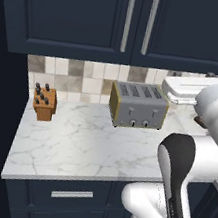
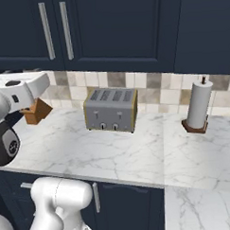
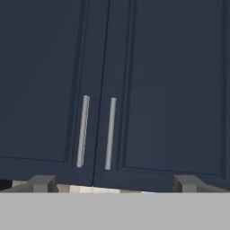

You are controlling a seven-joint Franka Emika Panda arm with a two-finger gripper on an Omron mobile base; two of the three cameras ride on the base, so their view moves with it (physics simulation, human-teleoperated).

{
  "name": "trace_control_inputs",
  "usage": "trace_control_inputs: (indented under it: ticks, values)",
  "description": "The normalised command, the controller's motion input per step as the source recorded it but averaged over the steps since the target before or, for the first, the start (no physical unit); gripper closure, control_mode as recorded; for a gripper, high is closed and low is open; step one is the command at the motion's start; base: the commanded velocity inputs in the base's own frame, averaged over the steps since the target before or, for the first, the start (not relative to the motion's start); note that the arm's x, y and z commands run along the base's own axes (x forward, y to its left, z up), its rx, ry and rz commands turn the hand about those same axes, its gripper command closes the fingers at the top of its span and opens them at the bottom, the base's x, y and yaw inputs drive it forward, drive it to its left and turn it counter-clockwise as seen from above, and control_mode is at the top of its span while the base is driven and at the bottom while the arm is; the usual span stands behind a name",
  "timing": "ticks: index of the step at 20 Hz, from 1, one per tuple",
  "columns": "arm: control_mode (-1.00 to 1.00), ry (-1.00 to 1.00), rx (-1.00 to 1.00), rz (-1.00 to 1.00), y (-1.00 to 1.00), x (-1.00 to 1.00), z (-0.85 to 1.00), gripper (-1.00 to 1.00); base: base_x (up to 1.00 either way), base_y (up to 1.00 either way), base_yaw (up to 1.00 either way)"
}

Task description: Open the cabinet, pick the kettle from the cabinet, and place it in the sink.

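Note:
The navy wall cabinet (image 1: 91, 16) (image 2: 118, 26) hangs above the counter with both doors shut. Its two long silver bar handles (image 1: 128, 20) (image 3: 82, 131) stand side by side at the centre seam. In the hand view the cabinet (image 3: 152, 90) faces me close up. My gripper (image 3: 114, 183) is open below the doors, with nothing between its fingertips (image 3: 42, 182). The kettle is hidden and the sink is out of view.
A boxy silver toaster (image 1: 138, 106) (image 2: 111, 110) stands at the back of the white marble counter (image 1: 85, 142). A wooden knife block (image 1: 44, 102) is at the left, a paper towel holder (image 2: 199, 106) at the right. Navy drawers (image 1: 71, 194) run below the counter edge.

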Motion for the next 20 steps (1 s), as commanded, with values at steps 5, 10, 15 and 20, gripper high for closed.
trace_control_inputs:
  ticks: [5,10,15,20]
  values:
    - [-1.0,0.0,0.03,-0.01,-0.05,0.27,0.0,-1.0,0.0,0.0,0.0]
    - [-1.0,0.0,0.03,0.0,0.0,0.31,0.0,-1.0,0.0,0.0,0.0]
    - [-1.0,0.0,0.01,0.0,0.0,0.29,0.0,-1.0,0.0,0.0,0.0]
    - [-1.0,0.0,0.0,0.0,0.02,0.4,0.0,-1.0,0.0,0.0,0.0]
